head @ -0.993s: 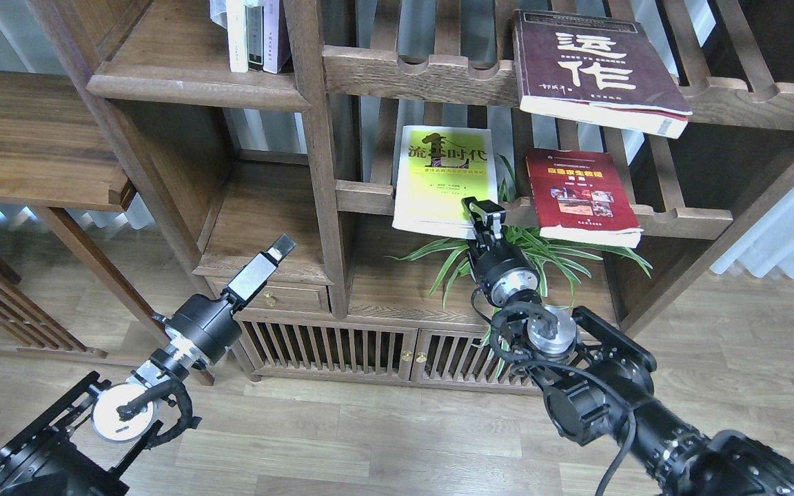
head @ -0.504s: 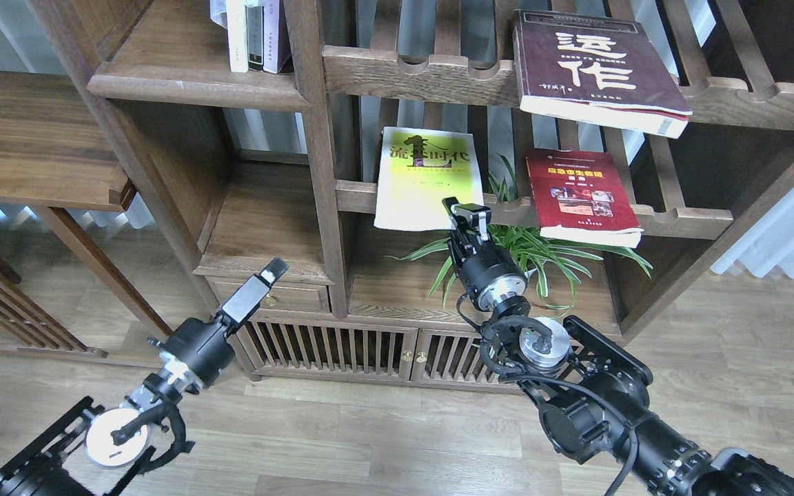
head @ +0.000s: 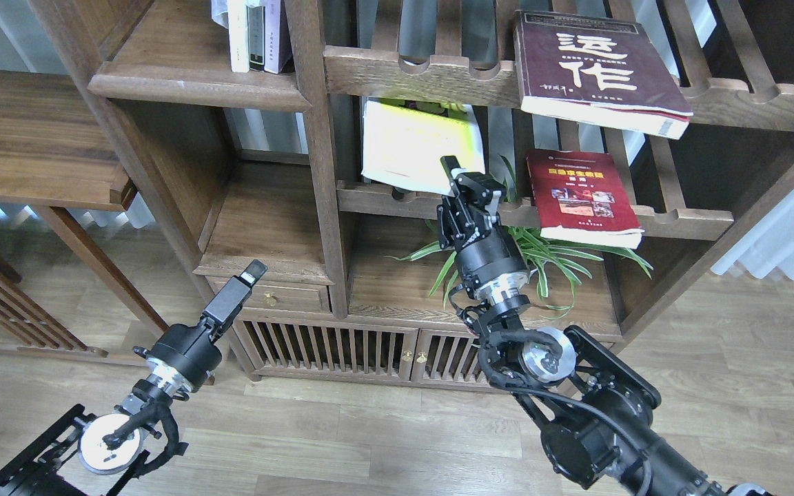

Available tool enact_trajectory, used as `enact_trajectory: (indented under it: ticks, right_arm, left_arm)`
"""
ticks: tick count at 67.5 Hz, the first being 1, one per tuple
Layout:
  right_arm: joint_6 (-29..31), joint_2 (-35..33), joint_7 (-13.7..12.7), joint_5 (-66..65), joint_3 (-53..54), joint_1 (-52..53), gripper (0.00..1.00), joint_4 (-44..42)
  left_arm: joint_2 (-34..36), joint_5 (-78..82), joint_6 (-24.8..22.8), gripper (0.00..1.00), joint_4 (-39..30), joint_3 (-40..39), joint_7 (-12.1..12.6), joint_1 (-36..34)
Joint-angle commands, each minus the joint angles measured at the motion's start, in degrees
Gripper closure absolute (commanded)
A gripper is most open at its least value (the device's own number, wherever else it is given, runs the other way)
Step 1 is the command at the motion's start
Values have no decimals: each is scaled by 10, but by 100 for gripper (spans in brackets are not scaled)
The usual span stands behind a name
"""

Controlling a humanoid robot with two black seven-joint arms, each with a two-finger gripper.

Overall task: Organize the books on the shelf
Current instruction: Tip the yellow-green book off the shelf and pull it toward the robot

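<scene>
Pale wood-plank floor [head: 342, 441] runs across six o'clock. A dark-brown wooden cabinet [head: 314, 179] fills the centre, slatted doors [head: 369, 351] below it. White curtains [head: 790, 234] hang at three o'clock; a side bench [head: 32, 145] sits at nine.

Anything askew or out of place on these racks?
Yes. The yellow-green book is tipped up off the slatted rack, gripped at its lower corner by the right gripper. The maroon book overhangs its rail.

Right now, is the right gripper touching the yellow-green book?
Touching. Head view: the right gripper is clamped on the lower corner of the yellow-green book, which is tilted up.
</scene>
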Motion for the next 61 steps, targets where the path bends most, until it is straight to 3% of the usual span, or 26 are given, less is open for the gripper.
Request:
enact_trajectory:
  ticks: [1, 27, 35, 49, 61]
  right_arm:
    - [2, -6, -1, 0, 0, -27, 96, 42]
    - [57, -35, -2, 0, -7, -94, 95, 85]
    - [94, -55, -6, -4, -10, -134, 96, 86]
    - [94, -57, -24, -11, -9, -171, 96, 86]
    - [94, -48, -52, -55, -11, -207, 96, 86]
  left_arm:
    - [1, -1, 0, 0, -4, -1, -2, 3]
    - [-31, -4, 0, 7, -22, -31, -3, -3]
    - [-63, -52, 0, 19, -41, -47, -3, -2]
    - [-61, -63, 0, 10, -59, -41, -1, 11]
    - [-68, -66, 0, 2, -136, -33, -1, 58]
